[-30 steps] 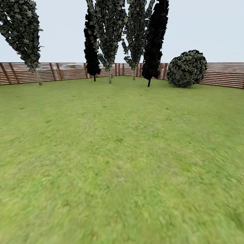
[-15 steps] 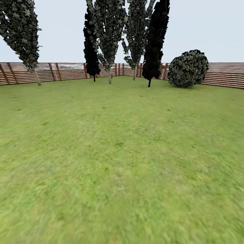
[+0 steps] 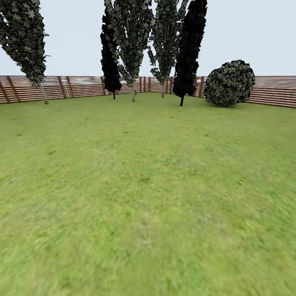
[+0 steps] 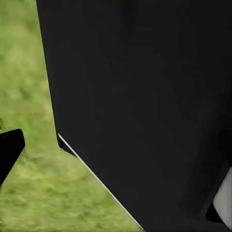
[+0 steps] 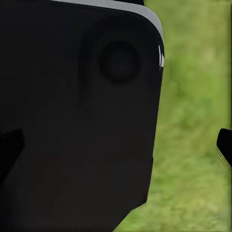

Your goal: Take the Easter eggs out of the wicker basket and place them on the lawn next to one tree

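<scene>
Lawn: wide patchy green grass [image 3: 148, 193], bare up to brown horizontal-slat wooden fence [image 3: 271, 90].
Trees: slim pale-trunked tree [image 3: 132, 45]; round dark bush [image 3: 229, 83].
Claws: spread cannot be told, both.

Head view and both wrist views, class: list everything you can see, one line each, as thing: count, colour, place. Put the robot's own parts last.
lawn: one, green with yellowish patches, from the foreground back to the fence.
wooden fence: one, brown horizontal slats, across the far edge.
leafy trees: three, dark green leaves on pale trunks, one far left, two at centre back.
black trees: two, near-black columns, centre back among the leafy ones.
round bush: one, dark green, right of the trees by the fence.
sky: pale grey-blue, above the fence.
robot body panels: large black surfaces close to each wrist camera, grass beside them.
fingers: black tips at the edges of both wrist views; open or shut cannot be told.
</scene>
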